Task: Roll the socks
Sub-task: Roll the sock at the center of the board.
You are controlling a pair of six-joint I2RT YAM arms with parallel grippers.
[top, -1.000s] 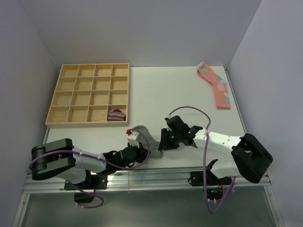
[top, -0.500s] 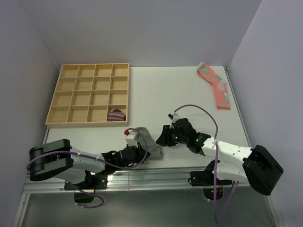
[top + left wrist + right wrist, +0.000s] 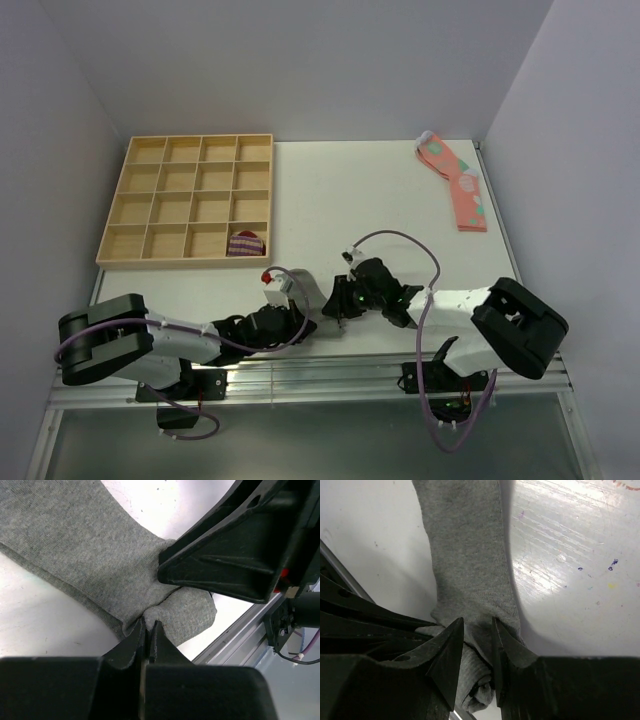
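The grey sock (image 3: 313, 292) lies near the table's front edge, between my two grippers and mostly hidden by them. In the left wrist view the sock (image 3: 90, 545) spreads flat up and left, and my left gripper (image 3: 148, 625) is shut on a pinch of its folded end. My left gripper (image 3: 300, 318) sits just left of my right gripper (image 3: 335, 303). In the right wrist view the sock (image 3: 465, 545) runs away from me. My right gripper (image 3: 477, 630) is closed round its rolled near end (image 3: 477, 685). The stripes are hidden.
A wooden compartment tray (image 3: 185, 262) stands at the back left with a purple-striped sock bundle (image 3: 245, 243) in one cell. Pink spotted socks (image 3: 455, 180) lie at the back right. The metal front rail (image 3: 240, 630) runs just in front of the sock.
My right gripper has moved left, close up against the left gripper. The sock has bunched up between them and shows less from above.
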